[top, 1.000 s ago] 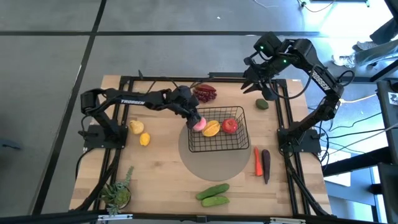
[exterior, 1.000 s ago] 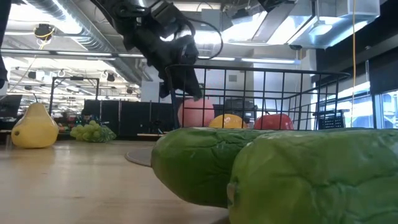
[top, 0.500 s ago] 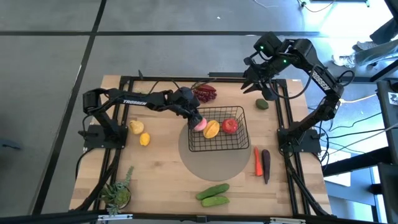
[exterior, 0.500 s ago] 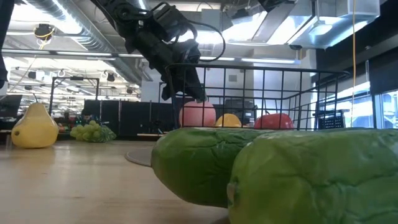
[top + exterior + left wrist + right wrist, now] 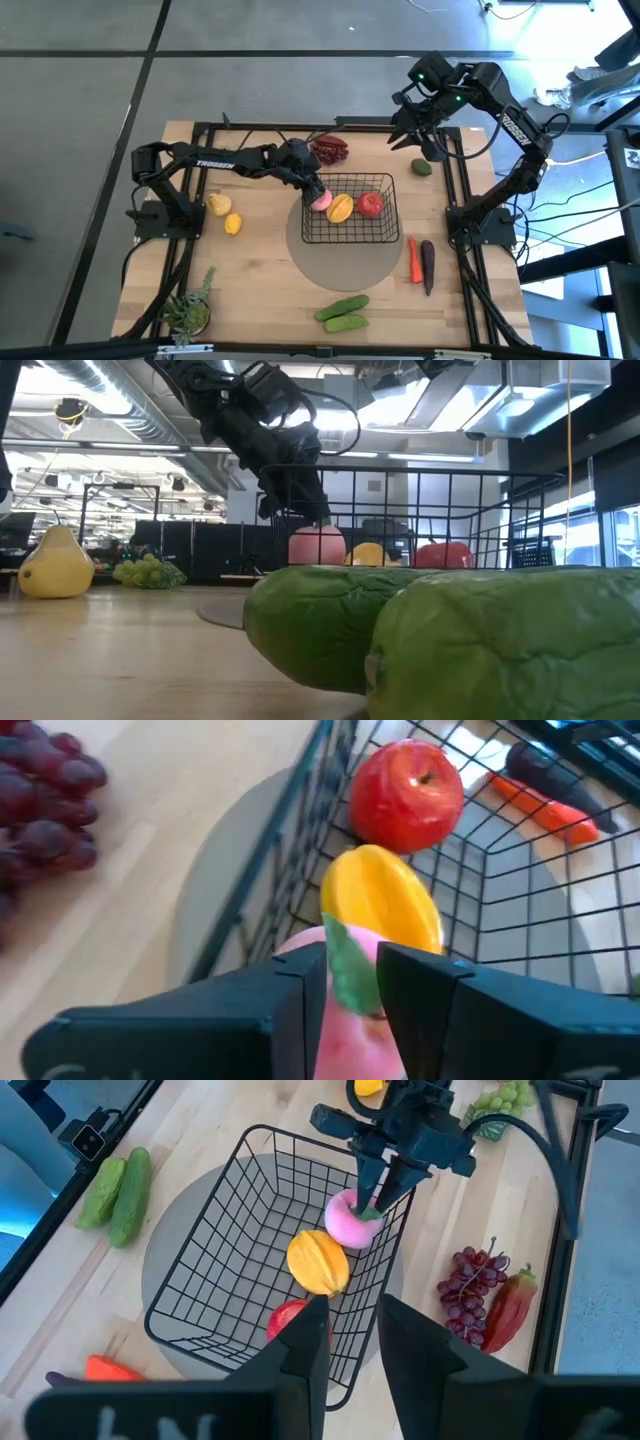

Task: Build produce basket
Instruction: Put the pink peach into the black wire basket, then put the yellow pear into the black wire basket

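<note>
The black wire basket (image 5: 350, 236) stands on a grey round mat near the table's middle. A red apple (image 5: 370, 203) and a yellow-orange mango (image 5: 341, 207) lie inside it. My left gripper (image 5: 313, 189) reaches into the basket's far-left corner, partly open around the pink peach (image 5: 320, 201), which shows in the right wrist view as well (image 5: 350, 1223). My right gripper (image 5: 412, 138) hangs open, high over the table's far-right corner, touching nothing. My left gripper has the peach's top at its green leaf (image 5: 349, 972) between its two parted fingers (image 5: 295, 1000). It comes slanting down from the table's left side. The peach is below the fingertips beside the mango (image 5: 380, 905). I cannot tell whether it rests on the basket floor.
Purple grapes (image 5: 330, 150) and a red pepper (image 5: 510, 1305) lie beyond the basket, a green fruit (image 5: 422, 167) at far right. Pear (image 5: 219, 205) and lemon (image 5: 233, 224) lie left, carrot (image 5: 413, 259) and eggplant (image 5: 428, 265) right, cucumbers (image 5: 343, 312) and potted plant (image 5: 188, 312) near.
My left gripper has hardly moved, with the peach still inside the basket beside the mango. It has opened a little around the peach.
</note>
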`<move>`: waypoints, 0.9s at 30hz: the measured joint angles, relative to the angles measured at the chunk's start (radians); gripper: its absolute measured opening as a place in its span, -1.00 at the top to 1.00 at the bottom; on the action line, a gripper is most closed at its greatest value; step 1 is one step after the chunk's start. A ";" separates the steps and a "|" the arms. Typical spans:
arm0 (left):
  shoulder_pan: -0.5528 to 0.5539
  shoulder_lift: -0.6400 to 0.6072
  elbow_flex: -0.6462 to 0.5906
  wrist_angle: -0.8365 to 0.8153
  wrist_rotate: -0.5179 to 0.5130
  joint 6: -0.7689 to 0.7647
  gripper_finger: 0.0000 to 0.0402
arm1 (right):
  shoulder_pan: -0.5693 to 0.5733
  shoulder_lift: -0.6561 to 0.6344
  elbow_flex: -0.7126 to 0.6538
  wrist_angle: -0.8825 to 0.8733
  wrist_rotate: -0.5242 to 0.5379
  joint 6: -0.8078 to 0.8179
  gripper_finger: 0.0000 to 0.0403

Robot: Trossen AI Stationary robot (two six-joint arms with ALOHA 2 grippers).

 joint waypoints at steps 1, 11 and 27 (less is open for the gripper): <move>0.000 -0.011 -0.002 -0.005 -0.001 0.010 0.60 | 0.000 0.000 0.000 0.000 0.000 0.000 0.59; 0.000 -0.125 0.001 0.020 -0.016 0.033 0.60 | 0.000 0.000 0.000 0.000 0.024 0.007 0.59; -0.010 -0.465 0.003 -0.327 -0.234 -0.025 0.62 | 0.000 0.000 0.000 0.000 0.044 0.061 0.59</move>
